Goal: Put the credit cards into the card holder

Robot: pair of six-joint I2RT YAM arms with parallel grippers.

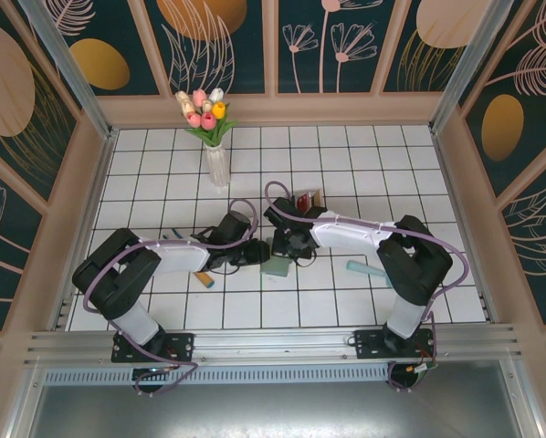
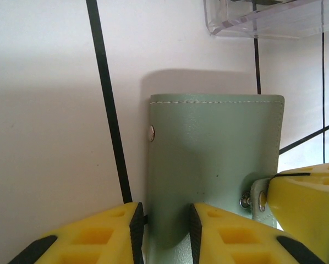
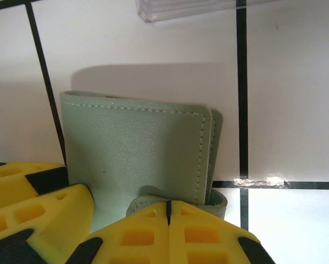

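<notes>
Presently: sage card holder pinched at one point

Centrally placed on the white tiled table (image 1: pixel 346 310), between the two arm tips: one card holder (image 3: pixel 137 148). Sage green, pale stitching along the edges, folded shut with two layers visible at one side, lying flat. Just beyond it and apart from it: clear plastic box (image 1: pixel 308 199) with red and dark contents.

Right gripper (image 3: pixel 168 217): yellow fingers fully together with no gap between, nipping the holder's small side tab (image 2: pixel 258 199) at the curl off the corner. Metal snap studs on the tab and on the holder's face.

Left gripper (image 2: pixel 164 234): jaws narrowed but not together, black pads (image 2: pixel 137 225) to either side of a strip of the holder's near edge, not gripping it. Positioned just beside the right gripper, yellow fingers of the two close together.

Elsewhere on the table, seen small from above:
- orange stick (image 1: pixel 204 279), on its side, beside the left arm and near the holder
- blue-green stick (image 1: pixel 369 270), on its side, beside the right arm and well apart from the holder
- slim dark item (image 1: pixel 173 234) by the left arm, too small to name
- pale vase (image 1: pixel 217 166) of tulips (image 1: pixel 204 109), upright, toward the far wall
</notes>
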